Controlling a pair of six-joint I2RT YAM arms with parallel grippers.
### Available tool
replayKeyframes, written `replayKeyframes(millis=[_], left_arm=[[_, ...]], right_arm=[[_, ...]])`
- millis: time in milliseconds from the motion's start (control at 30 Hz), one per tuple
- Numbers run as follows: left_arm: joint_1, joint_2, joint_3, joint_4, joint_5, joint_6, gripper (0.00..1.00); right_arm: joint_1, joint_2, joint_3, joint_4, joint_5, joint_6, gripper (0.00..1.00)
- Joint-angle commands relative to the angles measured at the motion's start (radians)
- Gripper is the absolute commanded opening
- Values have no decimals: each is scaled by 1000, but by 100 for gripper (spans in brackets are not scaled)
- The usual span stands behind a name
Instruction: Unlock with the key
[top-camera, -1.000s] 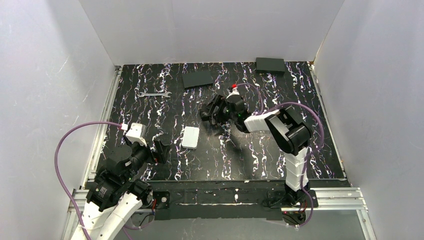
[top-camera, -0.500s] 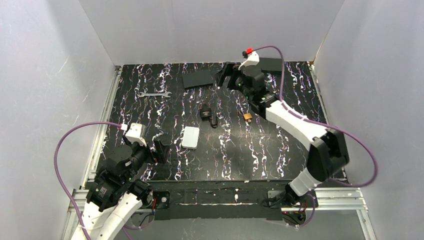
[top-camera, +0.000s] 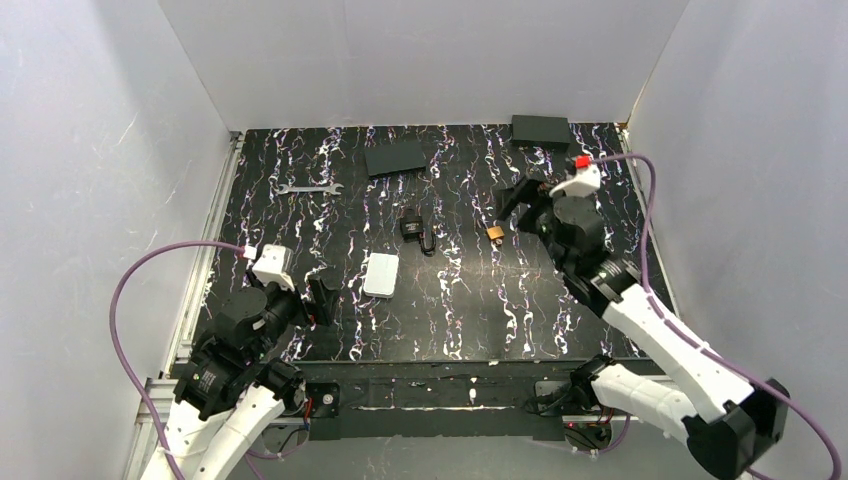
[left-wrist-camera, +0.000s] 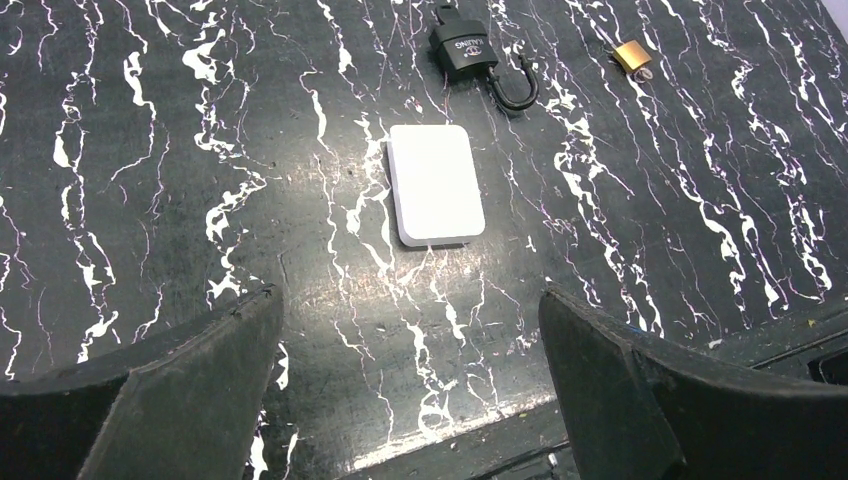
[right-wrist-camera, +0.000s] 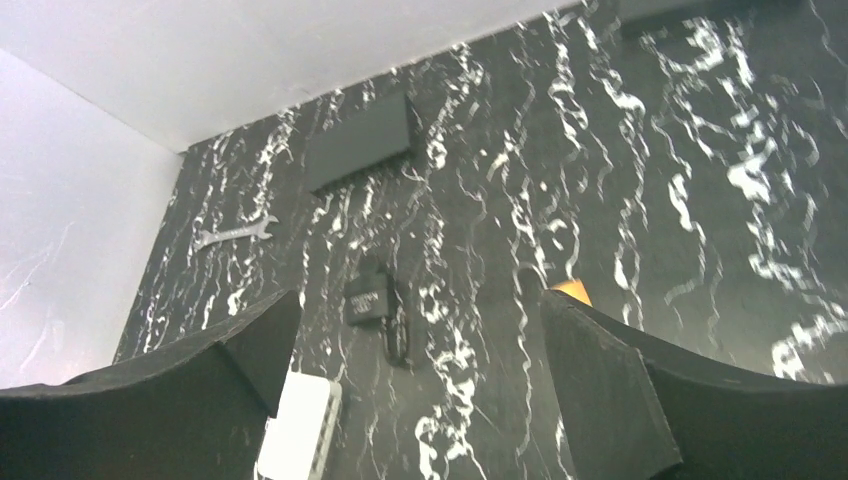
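The black padlock lies mid-table with its metal shackle swung open. A small black stub sticks out of the end opposite the shackle. It looks like the key's head, and no blade shows. My right gripper hovers open and empty to the right of the padlock, apart from it. In its own view the gripper holds nothing. My left gripper stands open and empty over the near left of the table. From there the padlock is far ahead of the left gripper.
A small brass-gold block lies just left of the right gripper. A white box sits in front of the padlock. A silver wrench lies at the back left. Two flat black boxes sit along the back edge.
My right gripper swung up away from the padlock and over to the right. The padlock and brass block are uncovered. The left arm has not moved.
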Motion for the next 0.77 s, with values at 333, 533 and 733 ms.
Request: replayKeyframes(millis=[333,533,733], left_arm=[[1,27,2,-13,-25,-1,98],[1,25,2,-15,-30,-1,98],[2,26,2,-16,-30,0,98]], right_arm=[[-3,-209,-172,-107,25,178,98],[-3,-182,-169,-100,16,192,98],[-3,-183,-194,-41,4,195,98]])
